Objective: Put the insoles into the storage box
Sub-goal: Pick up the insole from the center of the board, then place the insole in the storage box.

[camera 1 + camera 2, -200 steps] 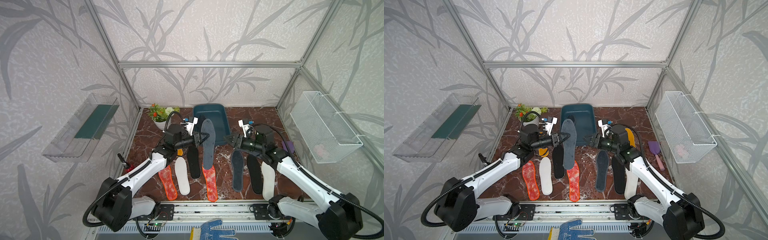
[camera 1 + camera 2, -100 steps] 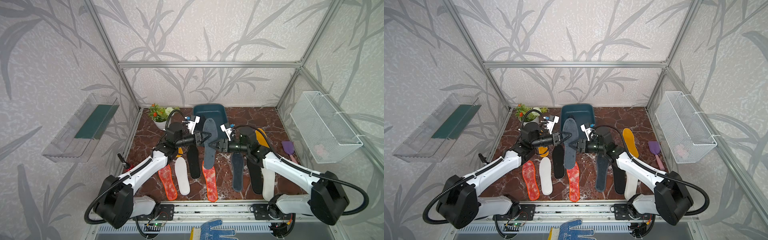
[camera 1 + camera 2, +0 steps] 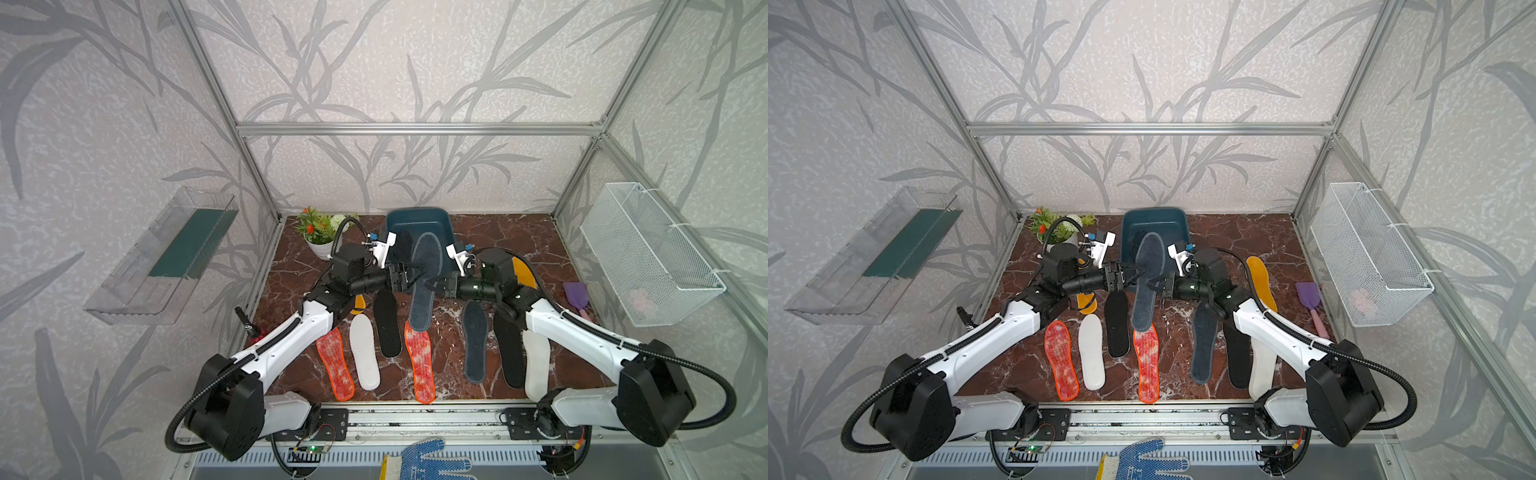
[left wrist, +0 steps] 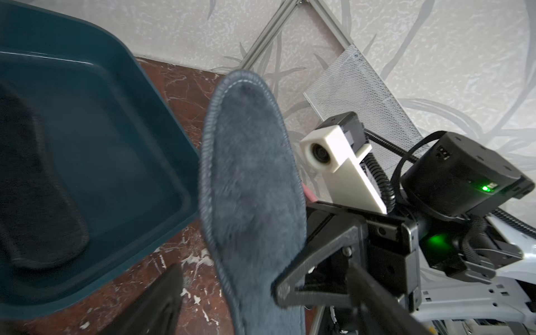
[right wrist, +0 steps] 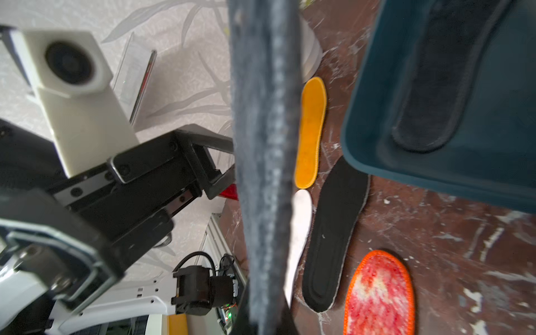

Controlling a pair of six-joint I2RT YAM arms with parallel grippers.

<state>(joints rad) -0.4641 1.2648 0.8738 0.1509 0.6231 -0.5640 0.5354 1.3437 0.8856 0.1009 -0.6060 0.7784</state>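
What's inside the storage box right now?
One dark insole lies on the floor of the storage box. In both top views the raised grey insole hides part of the box floor.

No legible text, labels, brands, numbers or signs anywhere

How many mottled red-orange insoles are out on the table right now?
2. One mottled red-orange insole lies left of the white insole; the other lies right of the black insole. Others could be hidden.
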